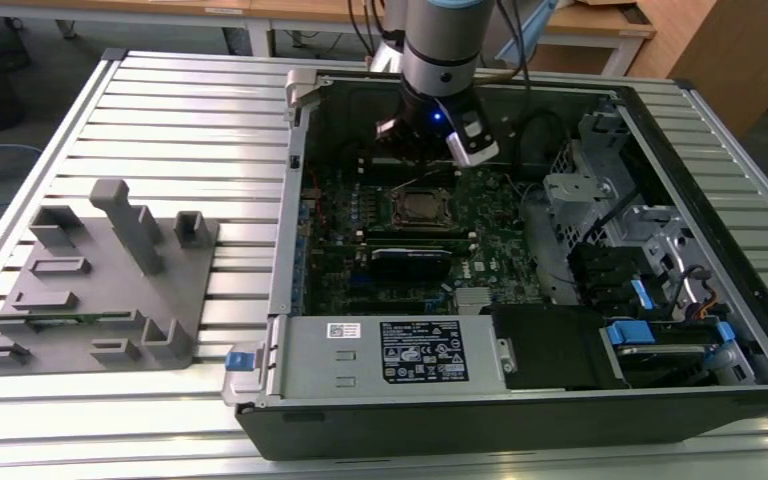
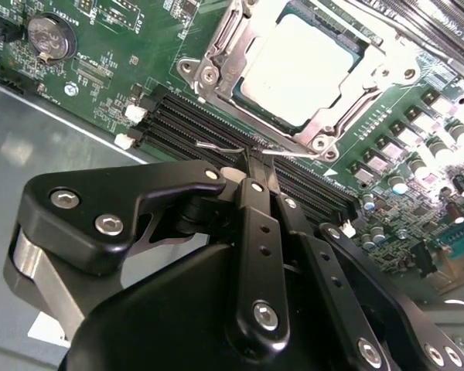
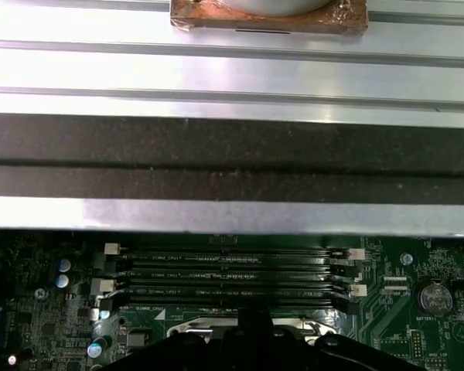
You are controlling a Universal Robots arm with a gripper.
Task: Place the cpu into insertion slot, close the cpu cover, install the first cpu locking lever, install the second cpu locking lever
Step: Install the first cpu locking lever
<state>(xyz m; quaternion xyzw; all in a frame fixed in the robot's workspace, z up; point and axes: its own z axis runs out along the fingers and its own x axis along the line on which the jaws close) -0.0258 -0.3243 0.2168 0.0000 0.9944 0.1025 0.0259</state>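
A ribbed aluminium table fills the foreground, with wooden desks and a grey floor behind it. On it lie a grey moulded fixture tray, toward the exterior view's left, and an open black computer case resting on its side (its power-supply box sits along the near wall). The arm reaches down into the case over the green motherboard.

In the second wrist view the cpu lies flat in the insertion slot, and the cpu cover sits down around its pale face. The gripper hovers just beside the socket, over the black memory slots. Its fingers are drawn together with no gap at the tips. I cannot tell whether anything is pinched between them.
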